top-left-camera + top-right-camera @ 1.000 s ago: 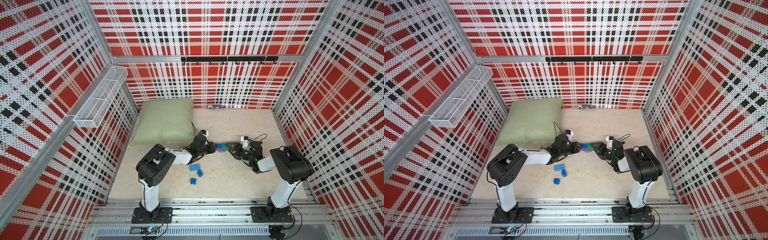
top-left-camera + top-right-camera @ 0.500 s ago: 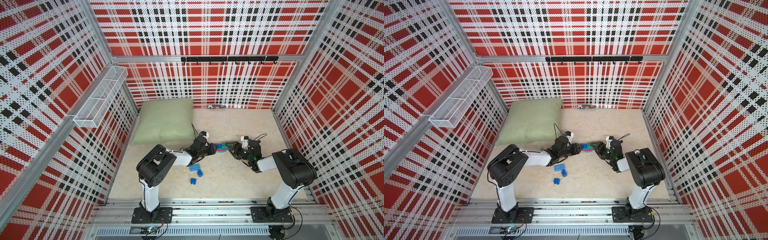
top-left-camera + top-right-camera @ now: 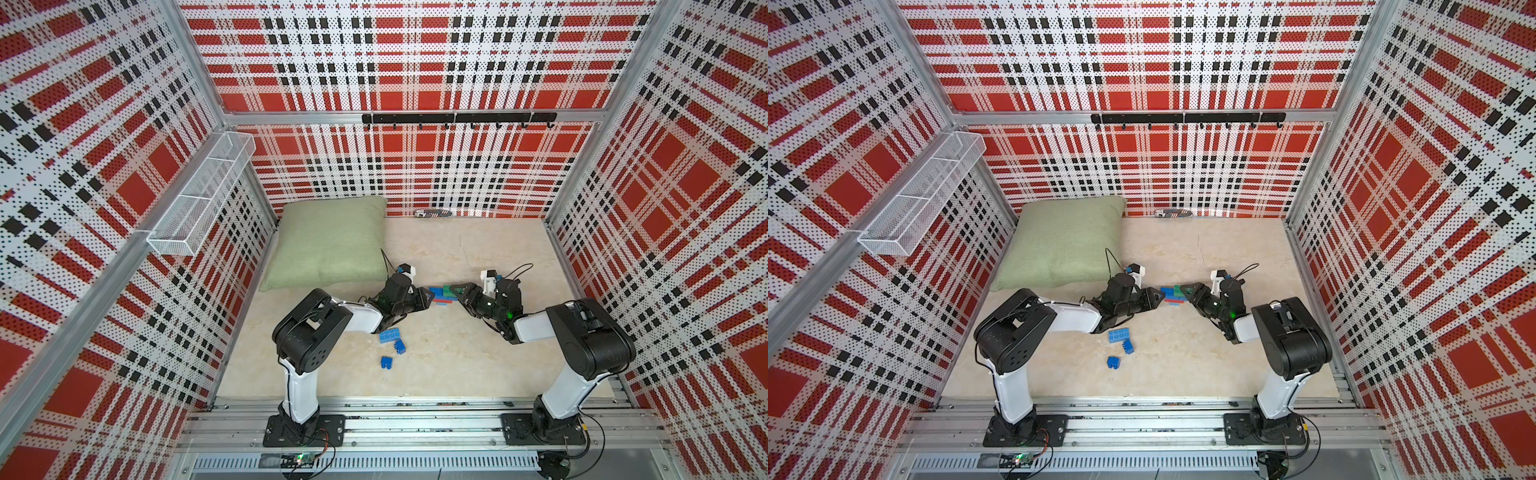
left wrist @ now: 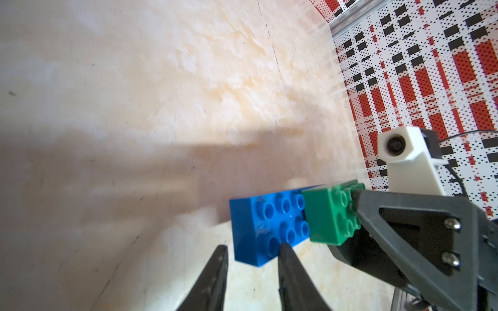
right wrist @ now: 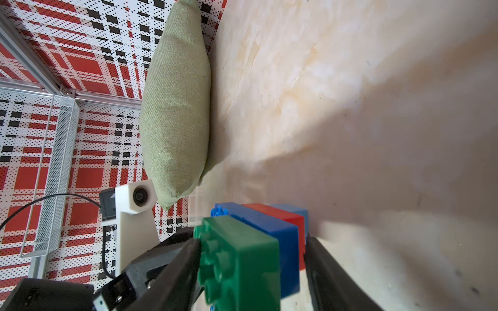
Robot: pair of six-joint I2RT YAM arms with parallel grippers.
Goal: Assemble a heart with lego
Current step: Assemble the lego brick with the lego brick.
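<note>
- Heart [image 3: 444, 294], only partly built, sits at the middle of the marble-look table [image 3: 478, 374], between the two gripper tips and to the right of the green pillow [image 3: 332, 241], about level with its front edge.
- It is a small stepped cluster: a green brick [image 5: 242, 258] on a dark blue brick [image 5: 272, 231], then a red brick [image 5: 272, 212] and a light blue brick [image 5: 292, 209].
- Right gripper [image 3: 457, 291] brackets the cluster, one finger on the green studs, the other against the red side; it appears to clamp it.
- Left gripper [image 4: 252, 246] has narrow jaws, tips at the near corner of the dark blue brick; whether they pinch it I cannot tell.
- Three loose blue bricks lie unjoined near the left arm: a long one [image 3: 390, 335], a short one [image 3: 400, 345], and another short one [image 3: 386, 362].
- Judged progress: roughly halfway, with those three left to add.
</note>
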